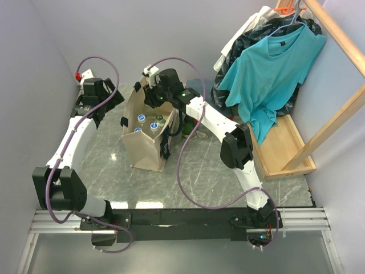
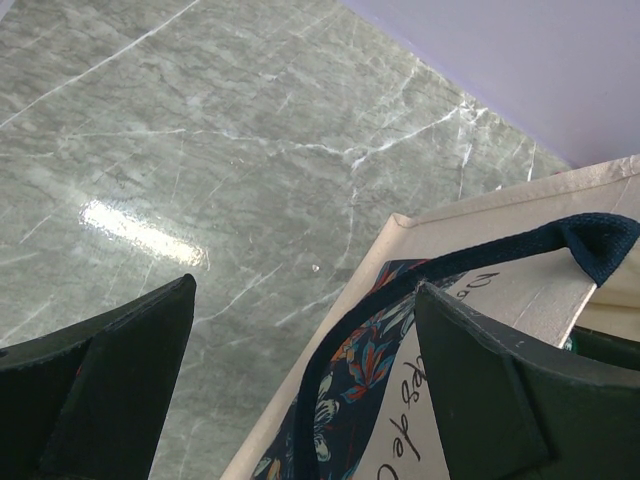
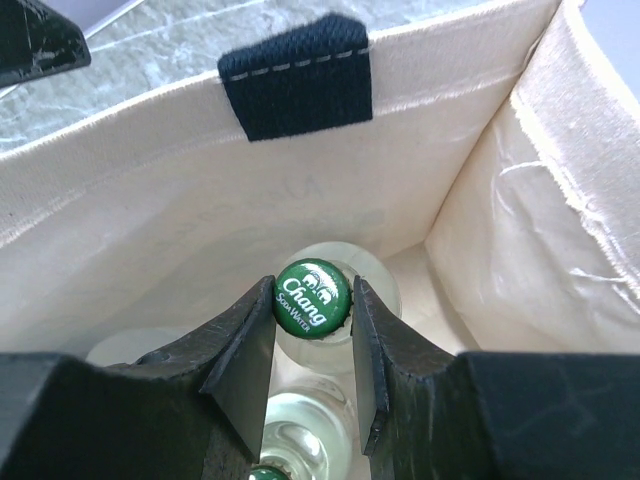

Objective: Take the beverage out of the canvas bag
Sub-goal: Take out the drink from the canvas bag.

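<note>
The right gripper (image 3: 312, 286) reaches down into the canvas bag (image 1: 144, 149), jaws pinched tight on the green cap of a bottle (image 3: 312, 302) that stands upright inside, near a corner. The left gripper (image 2: 305, 300) hovers just outside the bag's rim, jaws wide apart and holding nothing.

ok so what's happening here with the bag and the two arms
The right arm reaches into the canvas bag, its jaws shut on a green-capped bottle that is not yet lifted out; other bottles stand beside it. The left arm hovers next to the bag's outer side, jaws open, holding nothing.
</note>
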`<act>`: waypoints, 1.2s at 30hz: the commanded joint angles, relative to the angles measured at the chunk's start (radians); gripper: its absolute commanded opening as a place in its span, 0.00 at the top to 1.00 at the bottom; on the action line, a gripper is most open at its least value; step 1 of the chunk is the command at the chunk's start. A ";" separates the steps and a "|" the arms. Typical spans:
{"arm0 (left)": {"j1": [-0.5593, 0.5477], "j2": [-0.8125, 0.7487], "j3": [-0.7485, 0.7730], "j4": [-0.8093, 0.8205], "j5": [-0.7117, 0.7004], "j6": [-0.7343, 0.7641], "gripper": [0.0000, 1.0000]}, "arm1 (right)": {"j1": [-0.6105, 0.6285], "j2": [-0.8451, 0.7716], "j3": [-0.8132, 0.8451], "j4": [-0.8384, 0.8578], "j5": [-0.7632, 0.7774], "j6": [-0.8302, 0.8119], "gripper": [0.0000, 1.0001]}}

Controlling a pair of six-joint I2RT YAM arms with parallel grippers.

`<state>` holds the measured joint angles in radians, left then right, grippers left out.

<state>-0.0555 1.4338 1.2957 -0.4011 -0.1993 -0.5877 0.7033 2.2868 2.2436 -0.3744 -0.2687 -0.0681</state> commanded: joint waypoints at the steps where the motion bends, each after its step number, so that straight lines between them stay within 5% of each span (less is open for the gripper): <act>1: 0.005 -0.047 -0.015 0.030 -0.003 0.008 0.04 | -0.005 -0.159 0.048 0.204 0.002 0.010 1.00; 36: 0.005 -0.122 -0.075 0.059 0.057 -0.023 0.04 | 0.016 -0.362 -0.016 0.078 -0.009 -0.055 1.00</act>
<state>-0.0551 1.3514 1.2270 -0.3794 -0.1711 -0.5972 0.7082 2.0434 2.2024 -0.4274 -0.2760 -0.0994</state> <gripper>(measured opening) 0.966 0.394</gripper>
